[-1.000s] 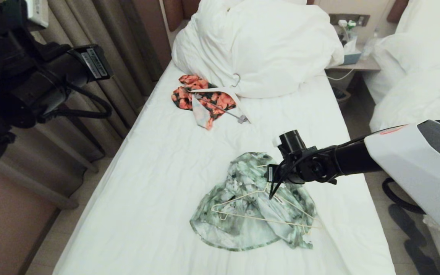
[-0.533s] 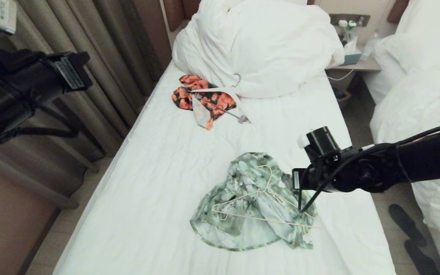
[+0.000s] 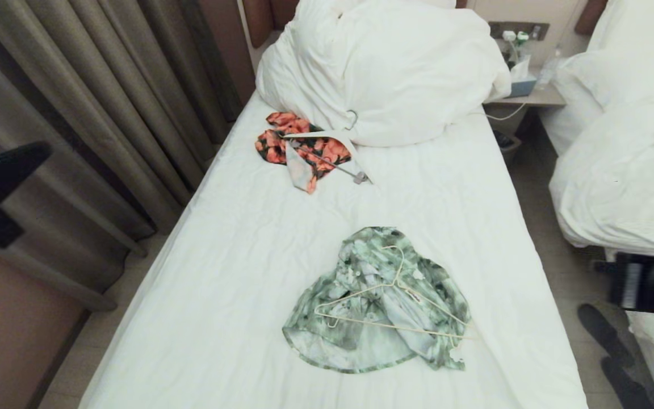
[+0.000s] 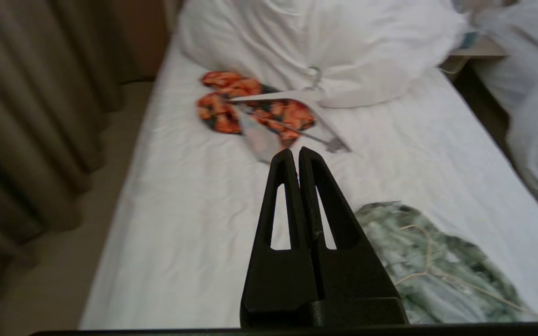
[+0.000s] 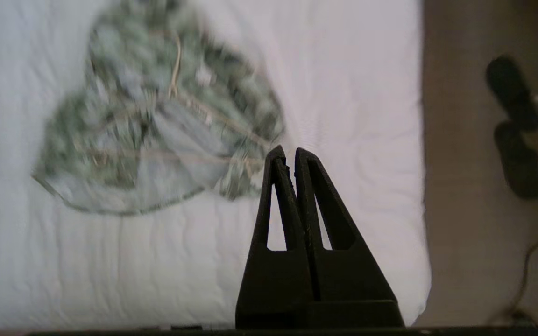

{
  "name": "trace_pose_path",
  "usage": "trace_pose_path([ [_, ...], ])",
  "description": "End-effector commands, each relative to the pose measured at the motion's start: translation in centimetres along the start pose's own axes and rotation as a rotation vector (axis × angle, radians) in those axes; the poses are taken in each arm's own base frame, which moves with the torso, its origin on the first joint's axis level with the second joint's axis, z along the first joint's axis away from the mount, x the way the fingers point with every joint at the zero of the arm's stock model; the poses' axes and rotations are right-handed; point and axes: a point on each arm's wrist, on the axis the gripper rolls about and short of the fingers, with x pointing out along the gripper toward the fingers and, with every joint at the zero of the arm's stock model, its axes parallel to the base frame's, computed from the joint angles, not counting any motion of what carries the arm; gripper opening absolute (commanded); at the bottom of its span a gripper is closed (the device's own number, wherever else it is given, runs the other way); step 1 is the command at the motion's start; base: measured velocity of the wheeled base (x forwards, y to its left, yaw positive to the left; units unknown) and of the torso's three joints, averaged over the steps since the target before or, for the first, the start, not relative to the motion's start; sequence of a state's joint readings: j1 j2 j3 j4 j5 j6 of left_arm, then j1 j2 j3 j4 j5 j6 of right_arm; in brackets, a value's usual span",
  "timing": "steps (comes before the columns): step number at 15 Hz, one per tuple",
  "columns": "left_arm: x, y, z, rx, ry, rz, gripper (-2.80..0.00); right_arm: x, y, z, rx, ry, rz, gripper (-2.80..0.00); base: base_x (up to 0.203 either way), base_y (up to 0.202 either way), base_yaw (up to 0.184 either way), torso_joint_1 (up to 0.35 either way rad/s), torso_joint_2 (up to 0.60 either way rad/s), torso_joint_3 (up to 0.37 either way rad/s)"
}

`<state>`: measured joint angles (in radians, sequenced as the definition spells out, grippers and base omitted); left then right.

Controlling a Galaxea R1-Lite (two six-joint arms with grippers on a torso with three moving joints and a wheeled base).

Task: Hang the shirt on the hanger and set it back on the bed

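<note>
Both grippers, left (image 4: 295, 156) and right (image 5: 286, 156), pressed together and empty, have pulled back off the bed (image 3: 236, 272); shirt (image 3: 361, 335) seemingly threaded on hanger (image 3: 386, 298), task likely finished.

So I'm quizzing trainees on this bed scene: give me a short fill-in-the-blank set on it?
1. The cream hanger lies on top of the ____ shirt.
2. The left pincer is ____.
3. The orange-and-black garment lies nearer the ____ than the shirt.

Missing words: green-and-white; shut; duvet
</note>
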<state>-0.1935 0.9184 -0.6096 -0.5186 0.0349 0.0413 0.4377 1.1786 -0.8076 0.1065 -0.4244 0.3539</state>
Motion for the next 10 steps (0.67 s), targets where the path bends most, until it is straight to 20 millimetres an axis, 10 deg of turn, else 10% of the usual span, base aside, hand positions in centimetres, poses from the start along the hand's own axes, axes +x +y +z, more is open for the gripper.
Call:
trace_pose_path([
  [1, -6.1, 0.5, 0.9, 0.013, -0.117, 0.067, -2.80, -7.2, -4.1, -0.1, 0.108, -0.219, 0.021, -2.80, 0.000, 0.000, 0.000, 0.000, 0.00, 0.000],
  [6, -13.3, 0.1, -3.2, 0.032, -0.108, 0.134, -2.80, -15.3, -8.9, -6.3, 0.187, -0.374, -0.138, -2.80, 0.000, 0.000, 0.000, 0.000, 0.00, 0.000],
  [10, -14.4, -0.2, -7.5, 0.040, -0.010, 0.131, -2.80, -15.7, -9.7, -11.6, 0.190, -0.333, -0.224, -2.80, 0.000, 0.000, 0.000, 0.000, 0.00, 0.000],
])
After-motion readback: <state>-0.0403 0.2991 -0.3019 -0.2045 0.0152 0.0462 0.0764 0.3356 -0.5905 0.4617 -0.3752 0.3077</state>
